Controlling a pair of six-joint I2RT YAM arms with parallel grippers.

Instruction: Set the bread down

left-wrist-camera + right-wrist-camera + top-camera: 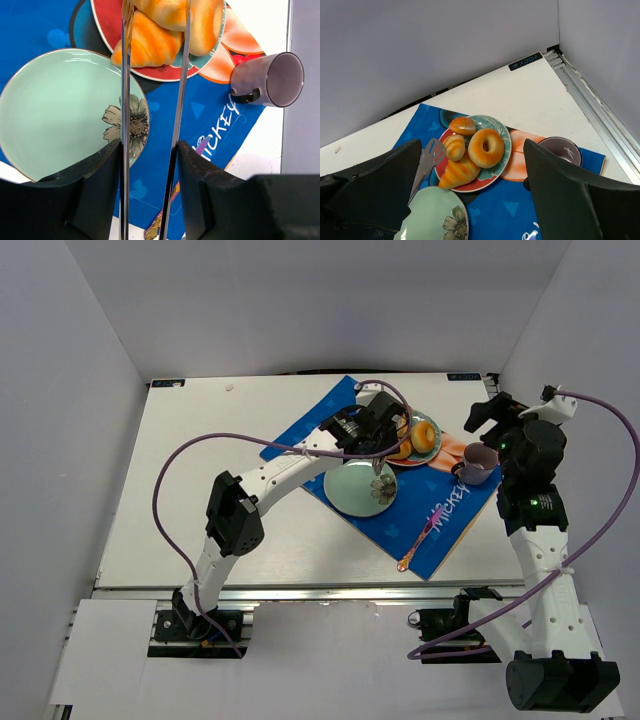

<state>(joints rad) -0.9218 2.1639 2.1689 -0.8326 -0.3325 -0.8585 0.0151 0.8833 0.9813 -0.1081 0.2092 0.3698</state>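
Observation:
The bread [147, 47], a ridged golden-orange croissant, lies on the red-and-teal plate [107, 20] and shows again from the right wrist [459, 171]. My left gripper [150, 147] is shut on metal tongs [125, 100], its black fingers pressing the two blades from outside. The blades reach out over the plate and straddle the croissant; whether they touch it I cannot tell. One slotted tong tip [432, 152] stands by the plate's left edge. My right gripper [472, 145] hangs open above the scene with nothing in it.
A pale green flowered plate [50, 110] sits on the blue placemat [440, 530], just near of the red plate. A doughnut [486, 147], a round bun [462, 126] and a small roll [454, 147] share the red plate. A purple mug [270, 80] lies at right, a knife [420, 540] nearer.

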